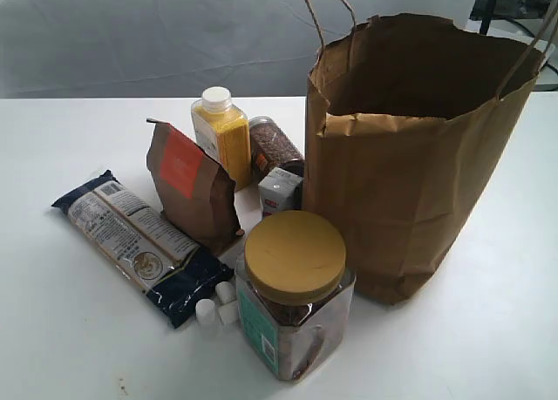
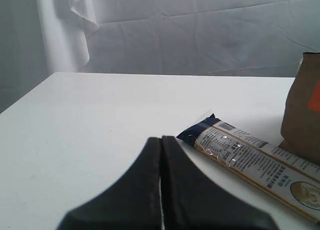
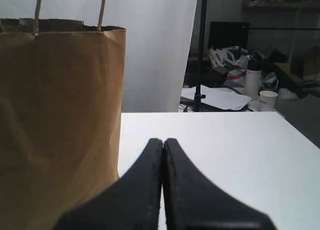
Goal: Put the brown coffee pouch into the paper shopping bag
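soft, even, cool light; faint shadows; close-up left gripper point(image 2: 161, 140) blurred

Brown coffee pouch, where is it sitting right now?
In the exterior view the brown coffee pouch stands left of centre, between the dark-blue flat packet and the yellow-filled bottle, left of the paper shopping bag.

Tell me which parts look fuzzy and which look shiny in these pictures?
Left wrist view: the left gripper sits close and blurry, and the dark-blue packet has small white glints. Right wrist view: the right gripper is blurry too. Exterior view: soft, even light, weak shadows on the table, and the paper shopping bag is dark inside.
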`<action>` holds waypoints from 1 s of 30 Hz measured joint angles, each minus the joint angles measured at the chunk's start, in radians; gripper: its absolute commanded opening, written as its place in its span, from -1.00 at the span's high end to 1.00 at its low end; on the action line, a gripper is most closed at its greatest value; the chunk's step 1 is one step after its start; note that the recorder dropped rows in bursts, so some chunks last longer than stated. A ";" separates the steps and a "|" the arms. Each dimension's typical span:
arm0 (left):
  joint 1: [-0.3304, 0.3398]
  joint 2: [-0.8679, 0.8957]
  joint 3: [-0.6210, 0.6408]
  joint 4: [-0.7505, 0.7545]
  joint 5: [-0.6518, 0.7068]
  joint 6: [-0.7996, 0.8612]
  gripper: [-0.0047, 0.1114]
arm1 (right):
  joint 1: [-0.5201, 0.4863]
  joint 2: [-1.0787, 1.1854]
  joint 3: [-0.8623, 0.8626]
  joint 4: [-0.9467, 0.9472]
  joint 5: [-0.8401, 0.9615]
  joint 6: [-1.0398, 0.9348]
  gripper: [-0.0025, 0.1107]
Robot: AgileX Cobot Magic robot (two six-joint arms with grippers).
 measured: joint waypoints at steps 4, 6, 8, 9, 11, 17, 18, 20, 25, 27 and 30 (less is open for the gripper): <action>0.000 0.000 0.000 0.000 0.000 0.000 0.92 | 0.000 0.000 0.000 0.012 -0.028 0.000 0.96; 0.000 0.000 0.000 0.000 0.000 0.000 0.92 | 0.000 0.000 0.000 0.022 -0.039 0.006 0.96; 0.000 0.000 0.000 0.000 0.000 0.000 0.92 | 0.000 0.000 0.000 0.062 -0.069 0.030 0.96; 0.000 0.000 0.000 0.000 0.000 0.000 0.92 | 0.000 0.000 0.000 0.096 -0.087 0.047 0.96; 0.000 0.000 0.000 0.000 0.000 0.000 0.92 | 0.000 0.000 0.000 0.169 -0.130 0.071 0.96; 0.000 0.000 0.000 0.000 0.000 0.000 0.92 | 0.083 0.009 -0.077 0.238 -0.116 0.081 0.96; 0.000 0.000 0.000 0.000 0.000 0.000 0.92 | 0.113 0.027 -0.112 0.240 -0.098 0.081 0.96; 0.000 0.000 0.000 0.000 0.000 0.000 0.92 | 0.173 0.081 -0.189 0.242 -0.063 0.066 0.96; 0.000 0.000 0.000 0.000 0.000 0.000 0.92 | 0.333 0.299 -0.381 0.247 0.043 -0.016 0.96; 0.000 0.000 0.000 0.000 0.000 0.000 0.92 | 0.387 0.401 -0.459 0.247 0.091 -0.042 0.96; 0.000 0.000 0.000 0.000 0.000 0.000 0.92 | 0.466 0.546 -0.604 0.247 0.178 -0.074 0.96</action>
